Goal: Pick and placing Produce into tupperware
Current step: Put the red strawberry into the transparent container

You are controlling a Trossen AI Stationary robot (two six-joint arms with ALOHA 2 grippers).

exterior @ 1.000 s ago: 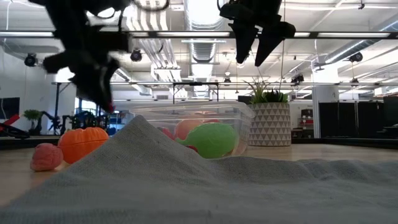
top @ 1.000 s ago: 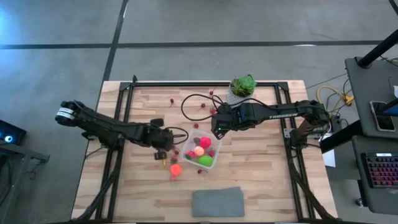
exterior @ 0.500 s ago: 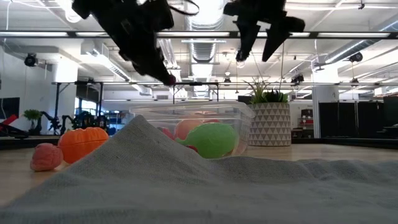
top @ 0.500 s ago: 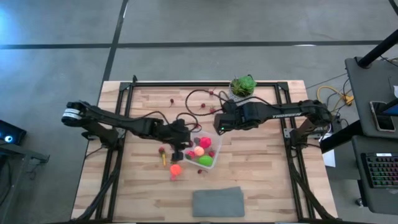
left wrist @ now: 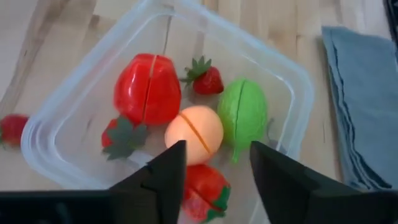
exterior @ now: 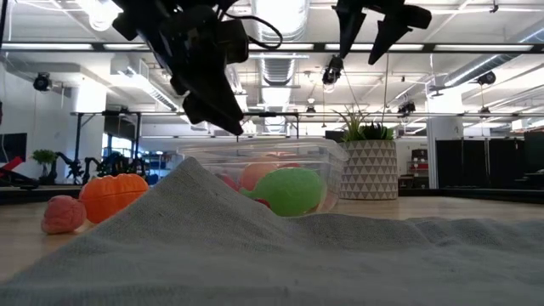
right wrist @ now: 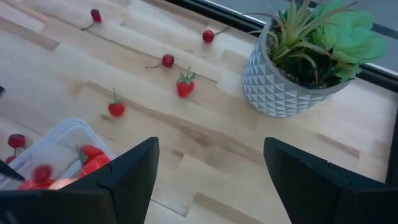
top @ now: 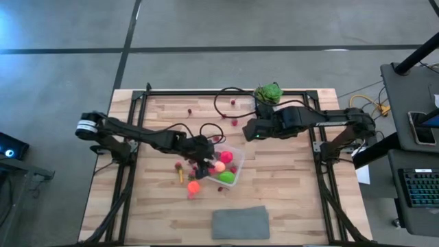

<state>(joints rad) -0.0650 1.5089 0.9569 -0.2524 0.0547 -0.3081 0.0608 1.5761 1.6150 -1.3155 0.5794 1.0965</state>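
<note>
The clear tupperware [top: 239, 160] stands mid-table and holds a red piece [left wrist: 147, 87], a peach-yellow piece [left wrist: 194, 130], a green piece [left wrist: 243, 111] and strawberries [left wrist: 204, 81]. My left gripper [left wrist: 217, 149] hangs open above the tub's left part [exterior: 231, 119], slanting down, with nothing between its fingers. My right gripper [right wrist: 210, 146] is open and high above the table [top: 247, 130], beyond the tub's far side. An orange piece [top: 193, 186], a pink piece [exterior: 64, 212] and small red berries [right wrist: 168, 60] lie loose on the wood.
A potted green plant [top: 267, 94] stands at the far edge, close to my right gripper. A grey cloth [top: 240, 222] lies near the front edge and fills the low view's foreground [exterior: 255, 246]. Black cable [top: 226, 96] loops over the far half of the table.
My left gripper has swung toward the table's right, from beside the tub to above it, tipping further down. The small red berry seen at its fingertips no longer shows there. My right gripper has risen and drawn back toward the plant.
</note>
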